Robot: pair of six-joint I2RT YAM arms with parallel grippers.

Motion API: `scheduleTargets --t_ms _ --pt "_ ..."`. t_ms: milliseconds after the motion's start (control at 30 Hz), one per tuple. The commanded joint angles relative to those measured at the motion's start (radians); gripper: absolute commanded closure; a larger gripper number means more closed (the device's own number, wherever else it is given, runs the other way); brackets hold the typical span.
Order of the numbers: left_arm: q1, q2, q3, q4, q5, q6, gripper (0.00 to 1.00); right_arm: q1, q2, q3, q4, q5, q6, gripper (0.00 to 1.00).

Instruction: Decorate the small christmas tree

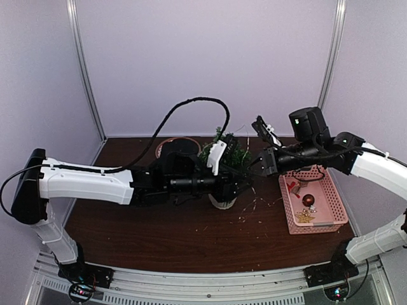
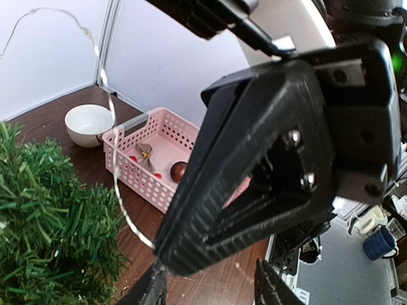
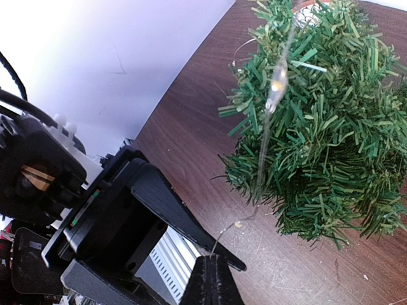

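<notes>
On a dark worktop (image 1: 159, 229), the small christmas tree (image 3: 318, 127) is judged light and soft, best steadied by its pot (image 1: 222, 202). Fairy-light wire (image 3: 275, 89) is pinched by the right hand (image 3: 210, 276); the left hand (image 2: 210, 289) is about half open.

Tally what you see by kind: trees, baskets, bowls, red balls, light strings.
Tree: 1
Basket: 1
Bowl: 1
Red ball: 1
Light string: 1
Total: 5
</notes>
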Motion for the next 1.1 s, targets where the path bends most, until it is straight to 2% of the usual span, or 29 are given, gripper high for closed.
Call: scheduleTargets --t_ms 0,33,233,333,400,567,700,833,1067 --pt "0.005 0.040 0.056 0.056 -0.003 -0.033 0.55 0.011 -0.033 -0.011 0.027 0.002 0.006 1.00" --pt "0.006 0.045 0.058 0.061 -0.007 -0.037 0.57 0.011 -0.035 -0.012 0.028 0.003 0.006 1.00" --pt "0.006 0.047 0.045 0.081 -0.012 -0.045 0.82 0.014 -0.046 -0.015 0.032 0.013 0.009 1.00" --pt "0.006 0.038 0.032 0.089 -0.010 -0.042 1.00 0.014 -0.048 -0.018 0.036 0.016 0.014 1.00" --pt "0.006 0.026 0.020 0.085 -0.011 -0.041 1.00 0.014 -0.053 -0.019 0.033 0.023 0.014 0.99" --pt "0.007 -0.045 -0.014 0.002 -0.034 -0.016 1.00 0.010 -0.104 -0.019 -0.033 0.081 -0.021 0.62" --pt "0.019 -0.094 -0.038 -0.091 -0.045 -0.003 1.00 -0.012 -0.164 -0.005 -0.150 0.156 -0.064 0.38" --pt "0.031 -0.124 -0.064 -0.143 -0.044 -0.002 1.00 -0.067 -0.205 0.006 -0.315 0.208 -0.107 0.33" --pt "0.081 -0.121 -0.053 -0.179 -0.028 -0.042 1.00 -0.257 -0.243 -0.004 -0.598 0.326 -0.206 0.35"
